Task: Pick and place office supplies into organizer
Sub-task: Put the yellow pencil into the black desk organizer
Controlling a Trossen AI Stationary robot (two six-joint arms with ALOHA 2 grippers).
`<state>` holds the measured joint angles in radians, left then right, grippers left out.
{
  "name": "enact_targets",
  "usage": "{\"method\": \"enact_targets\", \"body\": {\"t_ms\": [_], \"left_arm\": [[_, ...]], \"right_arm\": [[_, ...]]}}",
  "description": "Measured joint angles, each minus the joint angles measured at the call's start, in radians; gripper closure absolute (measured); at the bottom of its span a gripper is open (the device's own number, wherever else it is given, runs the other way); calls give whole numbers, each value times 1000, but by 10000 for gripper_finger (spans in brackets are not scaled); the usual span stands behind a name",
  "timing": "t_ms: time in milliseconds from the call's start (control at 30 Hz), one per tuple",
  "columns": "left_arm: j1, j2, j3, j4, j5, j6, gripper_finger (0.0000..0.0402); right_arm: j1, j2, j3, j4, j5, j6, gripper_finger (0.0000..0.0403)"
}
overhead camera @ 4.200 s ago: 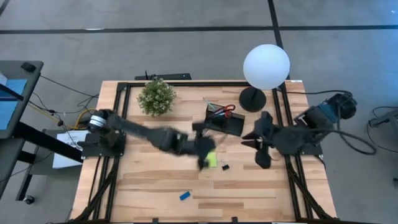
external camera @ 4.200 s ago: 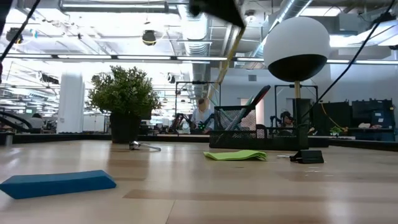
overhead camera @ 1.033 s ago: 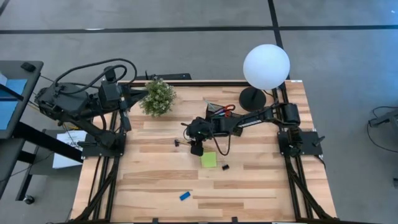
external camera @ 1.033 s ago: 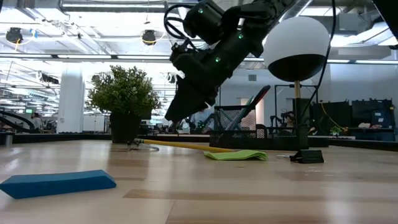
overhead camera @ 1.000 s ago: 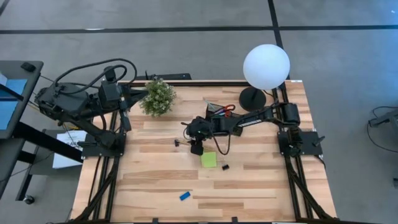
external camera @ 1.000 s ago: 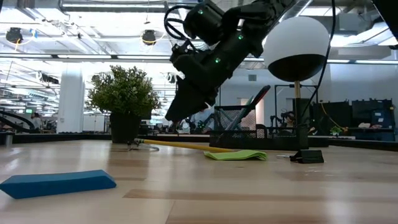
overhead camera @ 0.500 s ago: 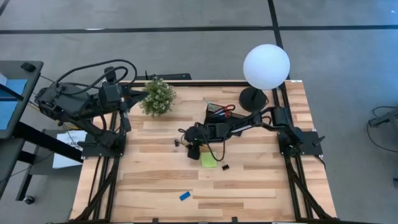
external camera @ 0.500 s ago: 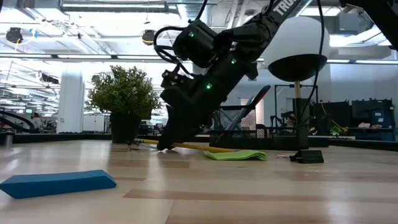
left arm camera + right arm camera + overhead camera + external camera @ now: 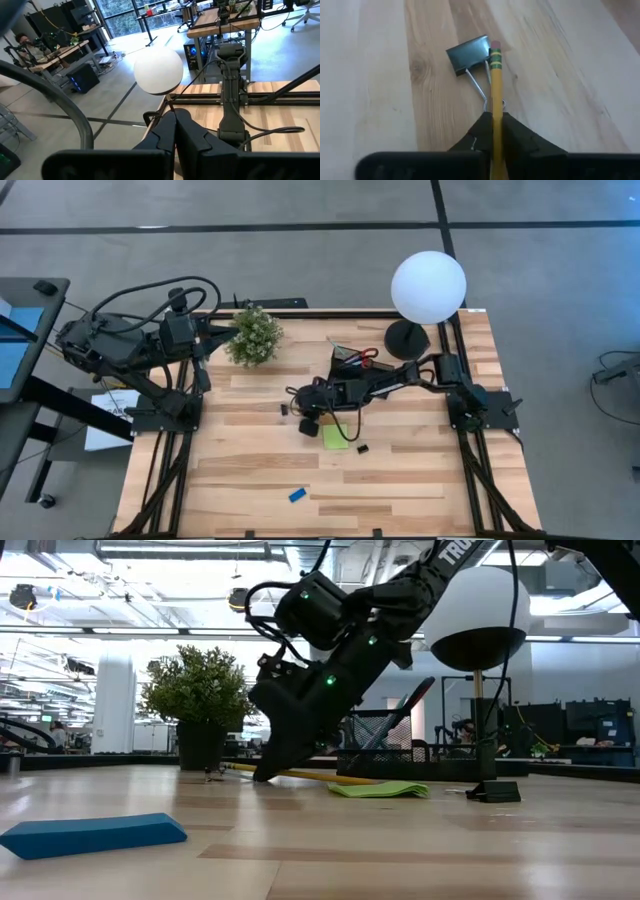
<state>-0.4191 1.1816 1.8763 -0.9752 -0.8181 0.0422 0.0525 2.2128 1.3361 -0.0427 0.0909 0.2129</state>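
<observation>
High view: right gripper (image 9: pixel 306 418) at frame centre, left of organizer (image 9: pixel 360 371); left gripper (image 9: pixel 203 352) upper left, fingers clenched empty. Right wrist view: fingers (image 9: pixel 517 137) grasping yellow pencil (image 9: pixel 496 95) beside black clip (image 9: pixel 468 55).

Yellow pencil (image 9: pixel 496 100) — green-banded, pink-tipped — beside a black clip (image 9: pixel 467 55) on pale wood.

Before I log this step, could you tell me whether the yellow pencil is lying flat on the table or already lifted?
Lying flat: the yellow pencil rests along the table beside a black clip, the right gripper's jaws shut on it.
</observation>
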Motion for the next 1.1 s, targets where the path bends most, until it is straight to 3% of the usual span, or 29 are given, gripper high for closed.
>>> {"method": "enact_targets", "body": {"t_ms": [267,567,700,867,967,1100], "left_arm": [[0,0,0,0,0,-27,402],[0,0,0,26,-1,-68,402],[0,0,0,42,-1,-61,402],[0,0,0,46,-1,-61,402],[0,0,0,45,-1,-61,402],[0,0,0,45,-1,-34,402]], "right_arm": [[0,-151,-17,-71,5,162,382],[-22,-524,-11,-12,395,71,380],[-53,-677,-36,63,479,-17,391],[-86,-804,-150,204,503,-106,389],[-106,-830,-288,300,499,-103,390],[-139,-783,-512,656,473,-152,390]]}}
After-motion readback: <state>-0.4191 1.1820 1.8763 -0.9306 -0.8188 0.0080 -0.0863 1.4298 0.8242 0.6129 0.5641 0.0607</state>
